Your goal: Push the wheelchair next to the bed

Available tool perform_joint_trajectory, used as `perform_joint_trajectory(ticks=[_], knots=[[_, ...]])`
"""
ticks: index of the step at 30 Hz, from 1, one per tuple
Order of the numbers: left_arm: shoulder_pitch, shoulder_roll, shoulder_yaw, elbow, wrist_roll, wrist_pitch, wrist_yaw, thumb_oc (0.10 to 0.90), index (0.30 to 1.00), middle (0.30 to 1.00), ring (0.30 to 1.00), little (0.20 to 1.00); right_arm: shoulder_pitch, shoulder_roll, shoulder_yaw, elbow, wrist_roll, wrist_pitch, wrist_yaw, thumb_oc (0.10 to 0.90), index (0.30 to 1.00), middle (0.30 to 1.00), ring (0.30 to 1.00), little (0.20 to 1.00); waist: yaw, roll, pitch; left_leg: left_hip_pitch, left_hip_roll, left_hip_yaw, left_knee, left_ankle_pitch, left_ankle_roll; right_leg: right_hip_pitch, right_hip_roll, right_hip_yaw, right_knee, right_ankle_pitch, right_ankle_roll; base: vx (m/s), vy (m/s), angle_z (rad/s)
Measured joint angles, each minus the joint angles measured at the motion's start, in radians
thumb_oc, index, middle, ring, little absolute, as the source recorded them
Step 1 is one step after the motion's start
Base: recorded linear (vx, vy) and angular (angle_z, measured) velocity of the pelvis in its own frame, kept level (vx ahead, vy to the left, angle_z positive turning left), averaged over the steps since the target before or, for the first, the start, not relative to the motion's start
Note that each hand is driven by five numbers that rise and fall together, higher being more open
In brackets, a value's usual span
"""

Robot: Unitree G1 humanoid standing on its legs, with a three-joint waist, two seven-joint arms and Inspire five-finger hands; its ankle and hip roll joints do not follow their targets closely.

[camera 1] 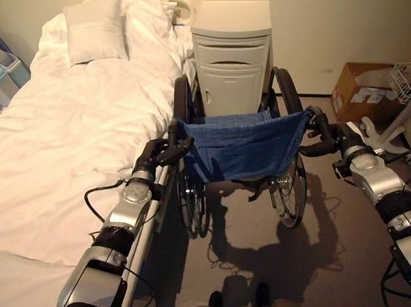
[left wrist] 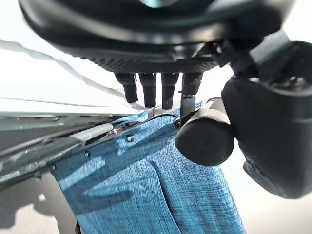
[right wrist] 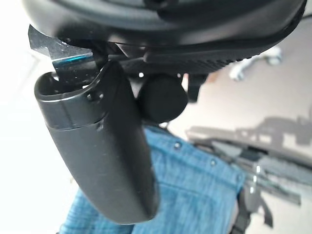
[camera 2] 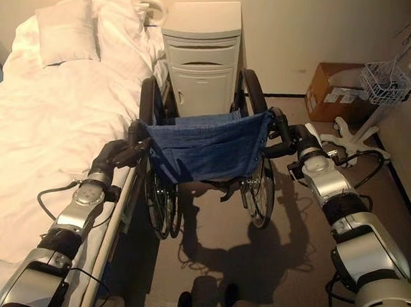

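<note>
Left eye view: both hands, left hand [camera 1: 157, 156] and right hand [camera 1: 325, 138], curled round wheelchair [camera 1: 242, 145] handles beside bed [camera 1: 61, 129].

— Wheelchair [camera 1: 244, 150]: woven blue cloth on the back, a bit rough, with small metal rivets; shiny metal spokes, matt black rubber grips.
— And the bed [camera 1: 62, 136]?
— Soft white cloth, wrinkled. Smooth pale plastic for the cabinet [camera 1: 232, 55], brown cardboard for the box [camera 1: 361, 95], dull grey carpet [camera 1: 340, 235] underneath.
</note>
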Motion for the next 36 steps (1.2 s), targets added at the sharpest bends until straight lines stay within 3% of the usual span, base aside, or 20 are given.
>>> perform_joint_trajectory(ticks=[7, 11, 18, 25, 28, 36], knots=[[0.002, 0.046, 0.0, 0.0, -0.053, -0.002, -0.118, 0.8, 0.9, 0.9, 0.9, 0.9, -0.028, -0.076, 0.005, 0.0, 0.132, 0.114, 0.17, 0.8, 0.9, 0.9, 0.9, 0.9, 0.002, -0.004, 0.002, 0.013, 0.004, 0.008, -0.01, 0.004, 0.004, 0.021, 0.003, -0.003, -0.02, 0.004, -0.001, 0.0, -0.008, 0.02], [0.003, 0.113, 0.0, 0.0, -0.168, 0.025, -0.269, 0.8, 0.9, 0.9, 0.9, 0.9, -0.052, -0.108, 0.014, 0.022, 0.155, 0.152, 0.284, 0.8, 0.9, 0.9, 0.9, 0.9, 0.003, -0.015, 0.009, 0.03, 0.009, 0.01, -0.03, 0.006, 0.002, 0.031, 0.007, -0.004, -0.034, 0.005, -0.001, 0.0, 0.0, 0.0], [0.003, 0.23, 0.001, 0.025, -0.303, 0.08, -0.407, 0.8, 0.9, 0.9, 0.9, 0.9, -0.158, -0.165, 0.086, 0.072, 0.147, 0.153, 0.31, 0.8, 0.9, 0.9, 0.9, 0.9, 0.004, -0.019, 0.013, 0.037, 0.008, 0.012, -0.048, 0.011, 0.004, 0.037, 0.007, -0.003, -0.052, 0.007, 0.002, 0.0, 0.0, 0.0], [0.012, 0.249, 0.095, 0.101, -0.488, 0.12, -0.44, 0.8, 0.9, 0.9, 0.9, 0.9, -0.289, -0.281, 0.085, 0.091, 0.152, 0.136, 0.332, 0.8, 0.9, 0.9, 0.9, 0.9, 0.02, -0.026, 0.02, 0.062, 0.011, 0.014, -0.075, 0.012, 0.005, 0.053, 0.01, -0.002, -0.069, 0.006, 0.003, 0.0, 0.0, 0.0], [0.081, 0.252, 0.199, 0.122, -0.606, 0.116, -0.439, 0.8, 0.9, 0.9, 0.9, 0.9, -0.288, -0.311, 0.08, 0.092, 0.152, 0.118, 0.358, 0.8, 0.9, 0.9, 0.9, 0.9, 0.018, -0.042, 0.029, 0.064, 0.013, 0.03, -0.077, 0.012, 0.005, 0.054, 0.01, 0.006, -0.069, 0.006, 0.003, 0.0, 0.0, 0.0], [0.273, 0.197, 0.254, 0.141, -0.628, 0.07, -0.454, 0.8, 0.9, 0.9, 0.9, 0.9, -0.114, -0.312, -0.046, 0.069, 0.225, 0.1, 0.436, 0.8, 0.9, 0.9, 0.9, 0.9, 0.019, -0.059, 0.038, 0.086, 0.012, 0.039, -0.093, 0.016, 0.01, 0.067, 0.009, 0.013, -0.069, 0.001, 0.008, 0.0, -0.003, -0.01]])
